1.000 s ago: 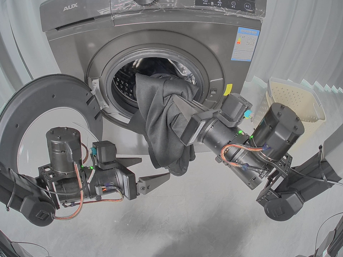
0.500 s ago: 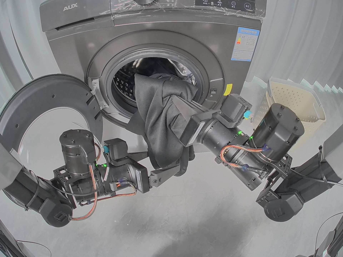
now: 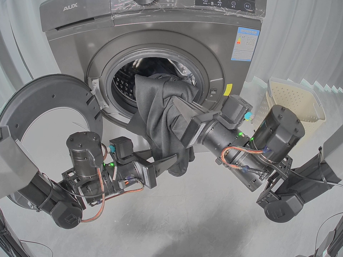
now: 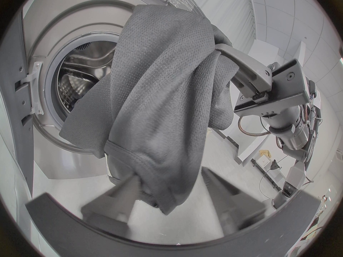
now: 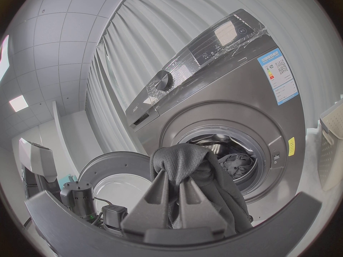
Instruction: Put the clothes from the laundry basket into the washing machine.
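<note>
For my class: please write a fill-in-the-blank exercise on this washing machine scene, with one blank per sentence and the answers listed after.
1. The door of the washing machine stands ____.
2. The right gripper is ____ on the grey garment.
3. The open left gripper sits at the garment's ____ end.
4. The cream laundry basket stands on the robot's ____ side of the machine.
Missing words: open; shut; lower; right.

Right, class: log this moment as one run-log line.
right gripper: shut on dark garment, at washing machine opening | left gripper: open, straddling garment's hanging hem | door: open
</note>
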{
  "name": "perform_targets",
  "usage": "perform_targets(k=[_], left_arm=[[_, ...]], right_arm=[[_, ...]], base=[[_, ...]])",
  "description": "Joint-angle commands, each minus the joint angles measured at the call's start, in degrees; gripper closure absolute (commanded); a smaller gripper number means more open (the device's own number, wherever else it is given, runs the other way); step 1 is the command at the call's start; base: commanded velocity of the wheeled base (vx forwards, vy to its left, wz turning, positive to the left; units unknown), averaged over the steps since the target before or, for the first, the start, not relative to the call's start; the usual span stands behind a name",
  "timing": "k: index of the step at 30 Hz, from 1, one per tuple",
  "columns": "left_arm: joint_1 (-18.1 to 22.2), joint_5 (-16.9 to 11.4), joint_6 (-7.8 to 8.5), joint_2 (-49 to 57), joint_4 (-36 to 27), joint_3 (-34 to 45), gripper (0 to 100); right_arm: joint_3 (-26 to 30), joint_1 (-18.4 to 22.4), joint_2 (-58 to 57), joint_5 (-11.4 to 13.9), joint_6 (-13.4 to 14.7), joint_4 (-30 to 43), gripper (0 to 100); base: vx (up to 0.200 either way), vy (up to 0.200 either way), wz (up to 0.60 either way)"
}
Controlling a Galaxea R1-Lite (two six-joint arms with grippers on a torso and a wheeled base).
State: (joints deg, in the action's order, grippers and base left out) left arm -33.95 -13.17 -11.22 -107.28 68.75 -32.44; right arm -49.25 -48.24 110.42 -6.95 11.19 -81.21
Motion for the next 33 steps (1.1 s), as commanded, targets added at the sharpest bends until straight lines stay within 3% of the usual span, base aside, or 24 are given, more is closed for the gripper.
perform_targets(k=[1, 11, 18, 19, 23, 25, 27, 31, 33], left_arm=[[-0.7, 0.2, -0.03, 0.3, 0.7, 1.2, 100], [-3.1, -1.0, 0.32, 15.8, 3.9, 12.9, 100], [-2.9, -2.5, -0.3, 20.3, 4.0, 12.8, 100], [-2.9, -2.5, -0.3, 20.4, 4.0, 12.5, 100], [-2.4, -2.4, -0.65, 21.1, 5.0, 10.4, 100], [-2.3, -1.9, -1.35, 21.3, 5.2, 9.1, 100], [-1.7, -1.7, -3.11, 21.5, 5.2, 7.7, 100], [-1.2, -1.4, -3.55, 21.3, 5.3, 6.7, 100], [-0.9, 0.2, -3.64, 21.3, 5.3, 6.6, 100]], right_arm=[[0.6, 0.0, 0.0, 0.0, 0.0, -0.2, 100], [3.5, 0.6, -0.1, 0.1, 0.2, -0.4, 100], [5.0, -0.1, 0.5, 0.2, 0.3, -1.0, 100], [5.0, 0.0, 0.6, 0.2, 0.3, -1.3, 0], [8.6, 0.0, 0.3, 0.6, 0.3, -1.6, 0], [10.1, 0.0, 0.0, 0.7, 0.3, -1.5, 0], [14.0, 0.1, -0.6, 0.9, 0.1, -0.8, 0], [19.1, 0.6, -1.5, 1.1, -0.3, -0.9, 0], [21.7, 1.2, -1.7, 1.1, -0.4, -1.5, 0]], base=[[0.0, 0.0, 0.0], [0.0, 0.0, 0.0], [0.0, 0.0, 0.0], [0.0, 0.0, 0.0], [0.0, 0.0, 0.0], [0.0, 0.0, 0.0], [0.0, 0.0, 0.0], [0.0, 0.0, 0.0], [0.0, 0.0, 0.0]])
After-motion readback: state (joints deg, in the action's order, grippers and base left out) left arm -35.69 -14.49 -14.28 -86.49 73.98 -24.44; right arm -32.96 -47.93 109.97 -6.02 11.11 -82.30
